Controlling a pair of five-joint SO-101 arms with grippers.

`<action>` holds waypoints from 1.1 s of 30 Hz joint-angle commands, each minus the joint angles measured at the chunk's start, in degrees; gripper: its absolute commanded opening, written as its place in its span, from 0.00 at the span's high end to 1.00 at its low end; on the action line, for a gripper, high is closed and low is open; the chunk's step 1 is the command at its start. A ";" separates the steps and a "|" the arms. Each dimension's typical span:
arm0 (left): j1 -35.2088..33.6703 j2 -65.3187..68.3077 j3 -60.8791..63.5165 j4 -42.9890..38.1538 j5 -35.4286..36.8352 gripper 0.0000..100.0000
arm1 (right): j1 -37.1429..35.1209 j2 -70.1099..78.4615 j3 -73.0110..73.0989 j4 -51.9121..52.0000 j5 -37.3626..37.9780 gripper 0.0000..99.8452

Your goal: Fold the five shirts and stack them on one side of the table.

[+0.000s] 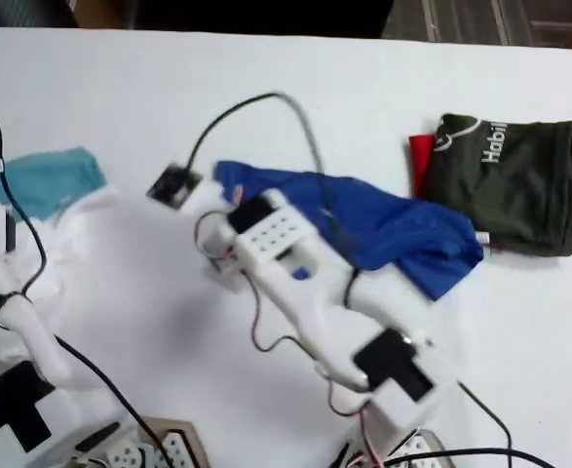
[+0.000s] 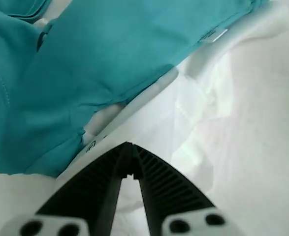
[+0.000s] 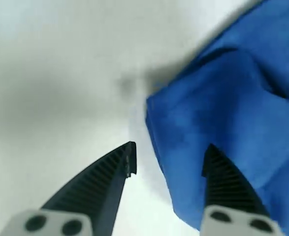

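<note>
**Two shirts stacked, three waiting to be folded**

We are judging the job less than half done. To one side of the crumpled blue cotton shirt (image 1: 402,234), near the table's edge, a folded dark green shirt (image 1: 514,185) is lying on top of a red shirt (image 1: 420,156). A strip of the red one is peeking out on the side facing the blue shirt. To us this looks like the start of the stack. The blue shirt itself is lying loose and bunched on the white table (image 1: 363,78), not folded. Well apart from it on the opposite side, a rumpled teal shirt (image 1: 47,180) is lying with a limp white shirt (image 2: 223,123) touching it. Neither is folded, as far as we can tell. So three shirts are waiting to be folded and carried over.

Our right arm is stretching across the blue shirt. Our right gripper (image 3: 170,157) is hanging low at the shirt's edge farthest from the stack. Its jaws are spread wide, one over blue cloth and one over bare table, gripping nothing. Our left gripper (image 2: 129,155) is sitting far from the blue shirt, over the white shirt just beside the teal one. Its jaws are pressed together, and we cannot tell whether a fold of white cloth is pinched between them.
</note>
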 commanded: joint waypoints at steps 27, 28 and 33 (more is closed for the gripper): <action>11.16 -2.02 4.53 0.62 -0.18 0.97 | 25.01 -17.01 -21.71 9.36 -3.16 0.98; 13.45 -2.02 5.49 0.62 -0.18 0.97 | 26.86 -19.82 -21.54 10.07 -1.93 0.98; 25.85 -2.02 7.96 0.62 0.00 0.97 | 35.82 -29.67 -19.52 12.97 5.27 0.98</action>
